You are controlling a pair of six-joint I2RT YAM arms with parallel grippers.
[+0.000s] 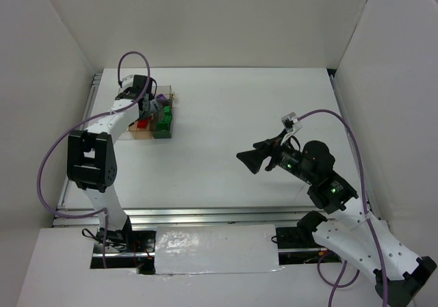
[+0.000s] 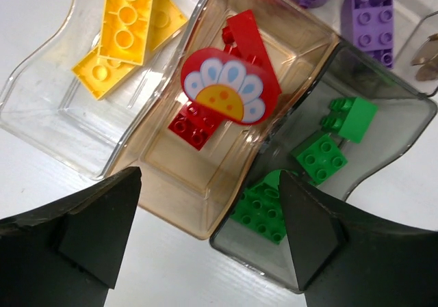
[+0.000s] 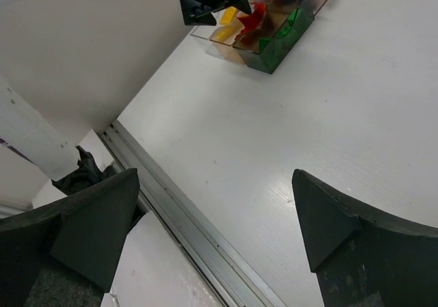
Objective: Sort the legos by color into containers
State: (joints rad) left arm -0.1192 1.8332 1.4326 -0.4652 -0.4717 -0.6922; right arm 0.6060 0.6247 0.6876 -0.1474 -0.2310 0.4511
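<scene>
Red plastic fills the tan compartment [image 2: 171,177] straight ahead of the left gripper [image 2: 205,252]. A round red disc [image 2: 230,87] w/ a white-and-yellow flower print lies tilted on at least 2 red bricks [image 2: 195,124]. The gripper's 2 fingers stand wide apart over the compartment's near corner w/ nothing between them: open & empty.

- **Left-finger side:** the clear compartment [image 2: 48,102] holds a long yellow bar [image 2: 126,20] lying across another long yellow piece [image 2: 102,71].
- **Right-finger side:** the grey compartment [image 2: 383,143] has 3 green bricks [image 2: 320,158], 1 partly hidden behind the finger.
- **Further ahead, to the right:** purple bricks [image 2: 373,20]; can't make out their compartment's edges.

The right gripper [image 3: 212,245] has its fingers spread, holding nothing. The box [image 3: 270,64] sits far ahead of it, well apart.

Handling, my read: the pieces are prob. light, rigid, glossy plastic, so likely slippery under hard fingers but not fragile.

- **Bricks:** pinch across 2 flat opposite sides, below the studs.
- **Disc:** thin, so take it edge-on by the rim; tilted as it is, the raised edge looks reachable.
- **Bar:** grip across the short width near mid-length so it won't swing.
- **Box:** the walls look thin & light, so a finger catching 1 could shove the whole thing.

Every piece I can see sits w/ its own colour, so sorting looks about done.
</scene>
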